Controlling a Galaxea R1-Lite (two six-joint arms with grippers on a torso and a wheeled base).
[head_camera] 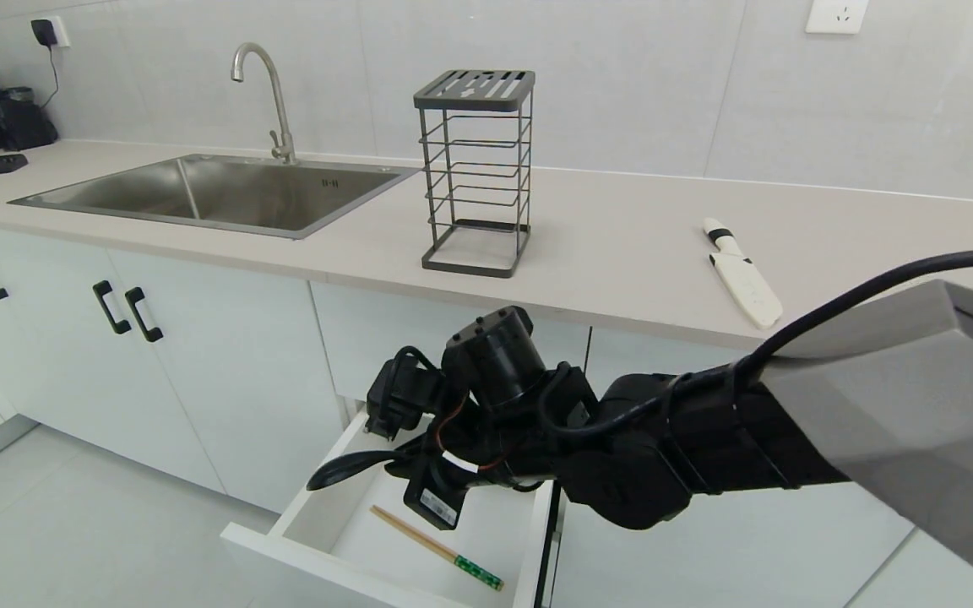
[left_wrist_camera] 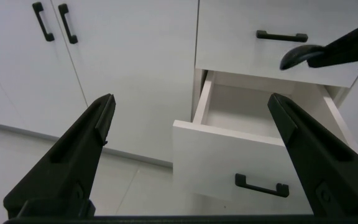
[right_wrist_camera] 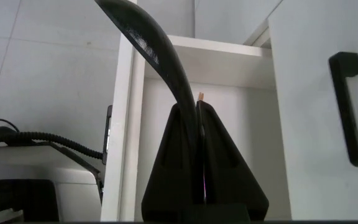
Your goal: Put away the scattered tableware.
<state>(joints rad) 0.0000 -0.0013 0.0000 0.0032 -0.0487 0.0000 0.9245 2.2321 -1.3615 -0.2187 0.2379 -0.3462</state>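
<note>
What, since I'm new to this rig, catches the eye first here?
The right gripper, shut on a black spoon, hangs over the open drawer, where chopsticks lie. On the counter above stand a wire rack and, farther right, a white knife.

Chopsticks [head_camera: 436, 547] in drawer [head_camera: 351, 540]; rack [head_camera: 476, 173] on cntr [head_camera: 622, 245], knife [head_camera: 741, 272] to its R.

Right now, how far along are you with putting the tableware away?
Partway. Done: the drawer is open and chopsticks lie inside. In hand: the right gripper is shut on a black spoon, held over the drawer. To do: the white knife lies on the counter, and the left gripper is open and empty.
</note>
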